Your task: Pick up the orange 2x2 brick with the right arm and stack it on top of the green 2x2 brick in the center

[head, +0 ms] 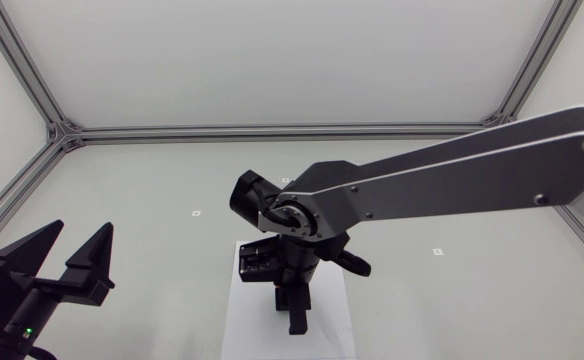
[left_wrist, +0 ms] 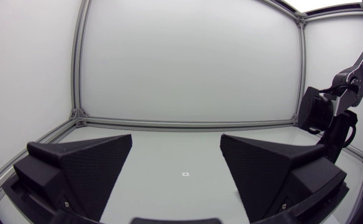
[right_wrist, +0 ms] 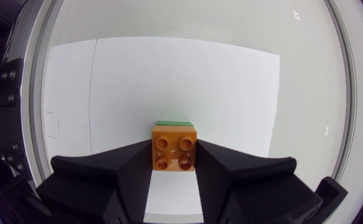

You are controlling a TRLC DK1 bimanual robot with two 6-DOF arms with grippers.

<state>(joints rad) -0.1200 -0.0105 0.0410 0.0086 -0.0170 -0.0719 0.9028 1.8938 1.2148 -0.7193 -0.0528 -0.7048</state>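
The left tool [head: 80, 232] sits at the desk's [head: 172, 180] near left corner with its two wedge fingers [left_wrist: 82, 168] spread wide and nothing between them. From its own wrist view, bare desk runs ahead of it to the far edge, broken only by a small marker [left_wrist: 185, 173]. Bare desk also separates this tool from the white sheet [head: 242, 320], which lies at the middle of the near edge.

The right arm [head: 452, 175] comes in from the right edge and crosses above the desk, so its wrist hangs over the sheet. The right tool [right_wrist: 174, 160] points down and is closed narrow on the orange 2x2 brick [right_wrist: 174, 148]. One finger presses each of two opposite sides, and the four studs face up toward the camera. The green 2x2 brick [right_wrist: 174, 123] shows only as a thin strip just past the orange brick's far side and lower than it. The orange brick therefore covers nearly all of it. Whether the two bricks touch cannot be told from these views.

White sheet lies open on both sides of the bricks and ahead of them. Beyond the sheet's right edge the desk is bare out to its right edge, apart from one small marker [head: 436, 250]. A metal rail [head: 272, 130] frames the far edge
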